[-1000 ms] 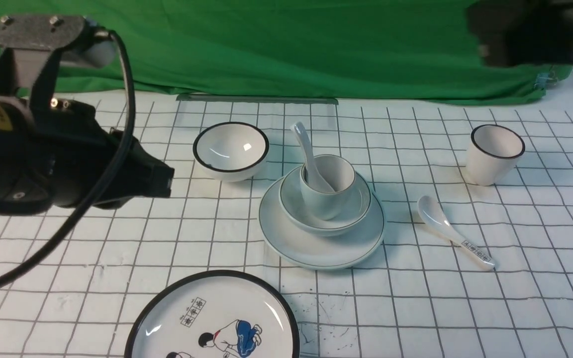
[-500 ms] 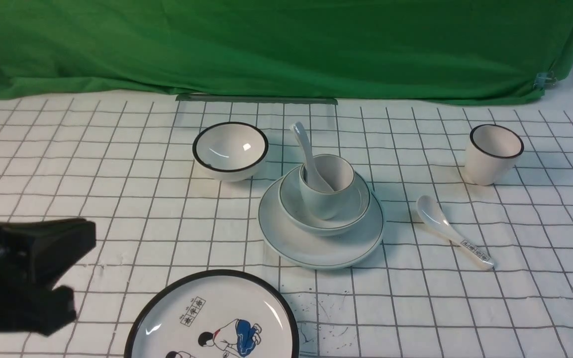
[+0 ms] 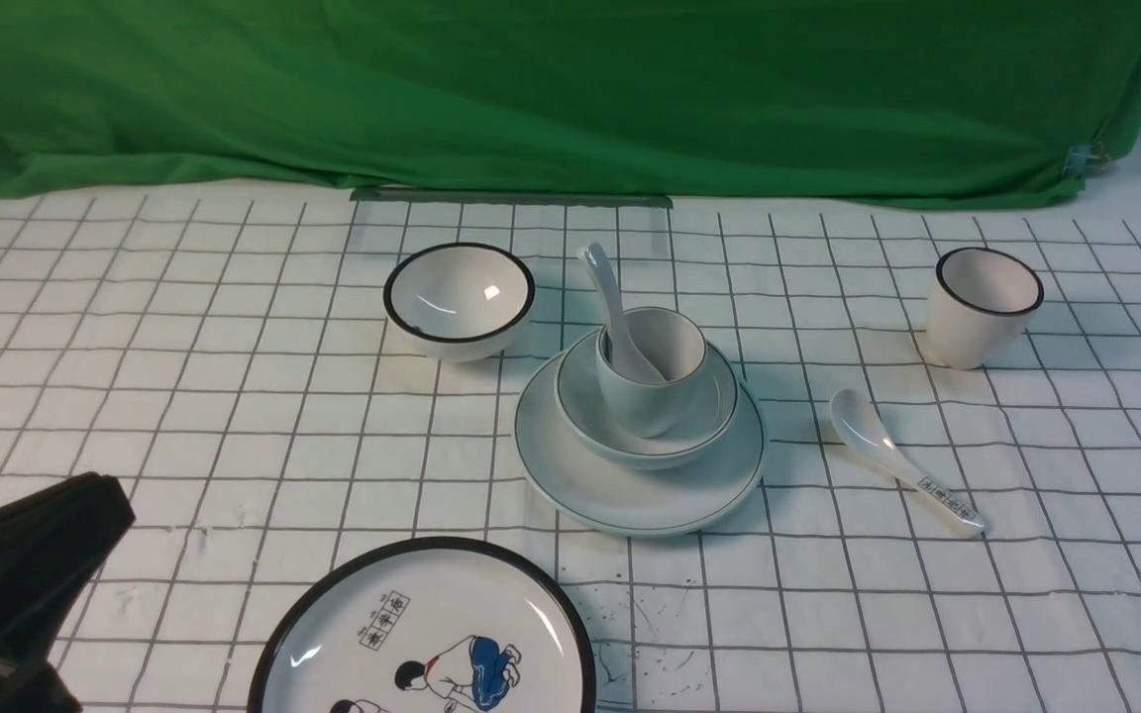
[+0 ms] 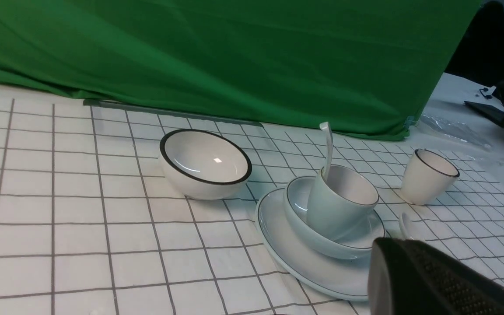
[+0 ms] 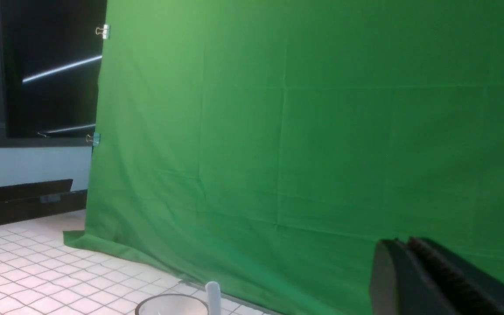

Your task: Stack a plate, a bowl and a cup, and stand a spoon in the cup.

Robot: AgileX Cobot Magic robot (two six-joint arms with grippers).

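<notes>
The pale blue-grey plate (image 3: 630,495) lies mid-table. The shallow bowl (image 3: 580,396) sits on it and the handleless cup (image 3: 642,401) stands in the bowl. The plain white spoon (image 3: 610,287) stands in the cup, handle leaning back-left. The stack also shows in the left wrist view: plate (image 4: 295,262), bowl (image 4: 298,210), cup (image 4: 330,205), spoon (image 4: 327,140). My left gripper (image 3: 115,505) is shut and empty at the near left corner, far from the stack. My right gripper (image 5: 392,249) is shut and empty, raised before the green cloth, and is out of the front view.
A black-rimmed white bowl (image 3: 460,297) sits back-left of the stack. A black-rimmed white cup (image 3: 985,307) stands at the right. A labelled spoon (image 3: 902,460) lies right of the plate. A cartoon plate (image 3: 422,634) lies at the front edge. Green cloth (image 3: 570,89) hangs behind.
My left arm has dropped from mid-left to the near left corner and its jaws have stayed shut. The right arm has left the top right of the front view. The stack has not moved.
</notes>
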